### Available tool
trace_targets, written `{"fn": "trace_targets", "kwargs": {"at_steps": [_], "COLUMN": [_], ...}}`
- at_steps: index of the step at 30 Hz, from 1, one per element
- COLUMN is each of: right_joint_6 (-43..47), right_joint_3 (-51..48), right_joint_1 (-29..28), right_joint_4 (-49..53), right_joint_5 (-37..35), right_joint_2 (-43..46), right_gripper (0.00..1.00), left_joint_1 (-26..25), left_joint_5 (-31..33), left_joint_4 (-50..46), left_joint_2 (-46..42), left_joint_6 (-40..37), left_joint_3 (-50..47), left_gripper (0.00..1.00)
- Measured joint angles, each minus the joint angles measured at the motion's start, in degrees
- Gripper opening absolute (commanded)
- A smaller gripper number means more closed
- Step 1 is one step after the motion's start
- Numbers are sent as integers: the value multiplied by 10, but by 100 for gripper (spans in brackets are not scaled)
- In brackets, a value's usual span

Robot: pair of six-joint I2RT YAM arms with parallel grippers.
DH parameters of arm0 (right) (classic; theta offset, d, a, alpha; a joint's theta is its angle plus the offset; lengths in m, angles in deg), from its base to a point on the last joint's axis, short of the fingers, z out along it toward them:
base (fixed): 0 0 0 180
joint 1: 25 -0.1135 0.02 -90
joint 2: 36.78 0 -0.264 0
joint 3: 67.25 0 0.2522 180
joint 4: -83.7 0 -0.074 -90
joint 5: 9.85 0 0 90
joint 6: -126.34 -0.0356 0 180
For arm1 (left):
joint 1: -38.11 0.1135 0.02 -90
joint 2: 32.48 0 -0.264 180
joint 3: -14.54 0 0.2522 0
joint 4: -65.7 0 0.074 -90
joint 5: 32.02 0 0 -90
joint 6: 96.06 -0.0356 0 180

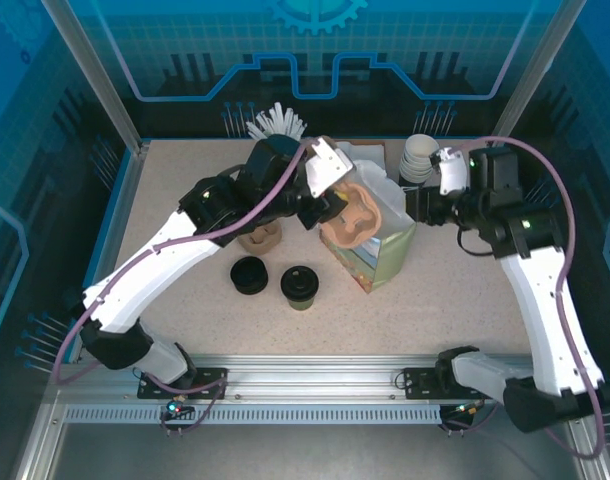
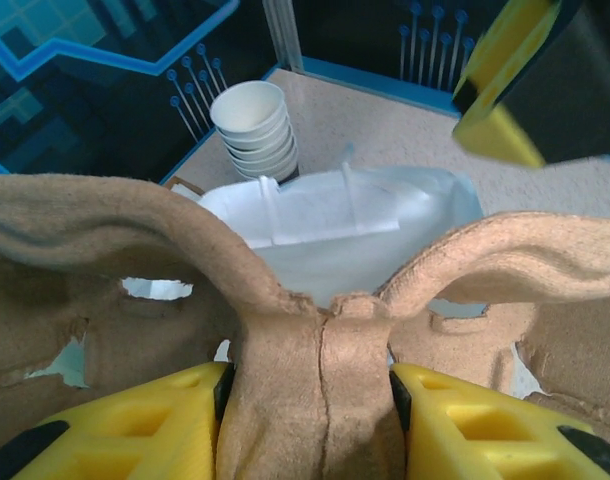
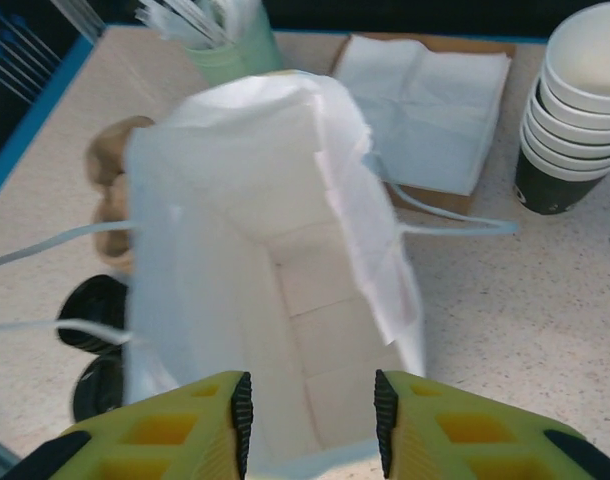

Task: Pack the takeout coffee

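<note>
The takeout coffee [image 1: 298, 285], a short dark cup with a black lid, stands on the table left of the paper bag [image 1: 385, 255]. My left gripper [image 1: 330, 210] is shut on the middle rib of a brown pulp cup carrier [image 1: 353, 222] and holds it tilted over the bag's mouth. In the left wrist view the fingers [image 2: 200, 420] pinch that rib [image 2: 320, 390], with the bag's white inside [image 2: 345, 215] beyond. My right gripper [image 1: 417, 207] hangs at the bag's right edge. It is open [image 3: 310, 405] above the bag's empty inside [image 3: 315, 300], holding nothing.
A loose black lid [image 1: 249, 273] and a second pulp carrier [image 1: 260, 238] lie left of the coffee. At the back stand a stack of lidless cups [image 1: 420, 158], napkins [image 3: 425, 100] and a holder of straws [image 1: 277, 125].
</note>
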Motion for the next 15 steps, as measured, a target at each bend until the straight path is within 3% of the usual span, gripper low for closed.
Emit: {"fn": "trace_targets", "kwargs": {"at_steps": [5, 15], "right_joint_6": [38, 87], "right_joint_3": [0, 29], "right_joint_1": [30, 36], "right_joint_4": [-18, -42], "right_joint_5": [23, 47], "right_joint_2": [-67, -131], "right_gripper": [45, 49], "left_joint_1": [17, 35], "left_joint_5": [0, -6], "left_joint_4": [2, 3], "left_joint_2": [22, 38], "left_joint_6": [56, 119], "left_joint_3": [34, 56], "left_gripper": [44, 44]}}
